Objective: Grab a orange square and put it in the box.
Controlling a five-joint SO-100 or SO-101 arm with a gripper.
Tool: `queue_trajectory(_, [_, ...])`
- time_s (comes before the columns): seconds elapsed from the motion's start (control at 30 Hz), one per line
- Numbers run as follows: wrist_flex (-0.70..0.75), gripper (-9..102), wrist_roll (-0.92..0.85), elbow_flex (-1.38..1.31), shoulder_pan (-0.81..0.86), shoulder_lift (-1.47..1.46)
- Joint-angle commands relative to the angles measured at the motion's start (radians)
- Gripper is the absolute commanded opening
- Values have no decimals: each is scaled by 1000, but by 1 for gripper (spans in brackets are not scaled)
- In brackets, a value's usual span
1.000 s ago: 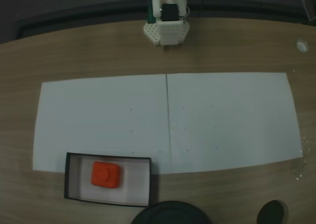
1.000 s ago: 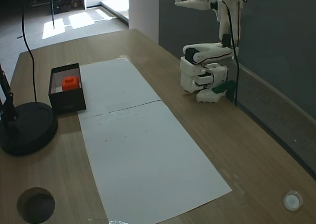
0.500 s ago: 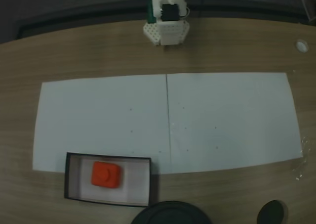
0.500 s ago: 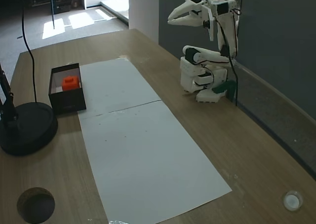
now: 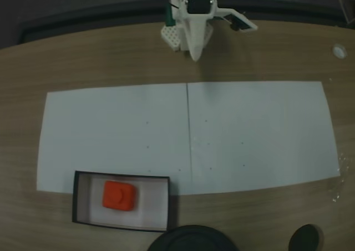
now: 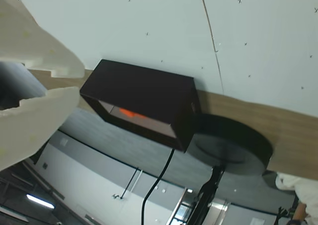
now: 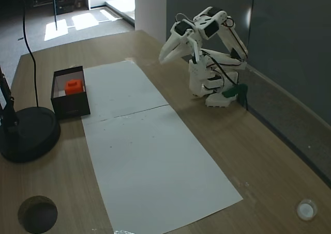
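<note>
In a fixed view you find the orange square (image 5: 118,195) inside the box (image 5: 166,204) at the worktop's near edge. In the wrist view the fingers (image 6: 44,61) stand shut, empty. In another fixed view the gripper (image 7: 164,57) hangs near the worktop's far edge, well apart.

No readable text or labels (only tiny marks).

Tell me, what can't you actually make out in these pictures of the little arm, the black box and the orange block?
- Gripper: in a fixed view too small to tell open from shut; in the wrist view its fingers are blurred and cut off by the left edge.
- Orange square: in the wrist view the box wall hides all but a sliver.
- Round black base: cut off by the bottom edge in a fixed view.
</note>
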Motion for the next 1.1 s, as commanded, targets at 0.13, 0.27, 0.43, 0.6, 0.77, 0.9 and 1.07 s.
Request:
queue_trajectory(0.13, [-183, 0, 3, 302, 0, 21])
queue_trajectory(0.27, [-202, 0, 3, 437, -2, 21])
queue_trajectory(0.43, [-166, 0, 66, 428, 0, 21])
queue_trajectory(0.6, [-123, 0, 67, 416, 3, 20])
queue_trajectory(0.77, [-123, 0, 100, 414, 11, 18])
queue_trajectory(0.9, [-121, 0, 100, 414, 11, 20])
queue_trajectory(1.07, [-121, 0, 100, 414, 11, 20])
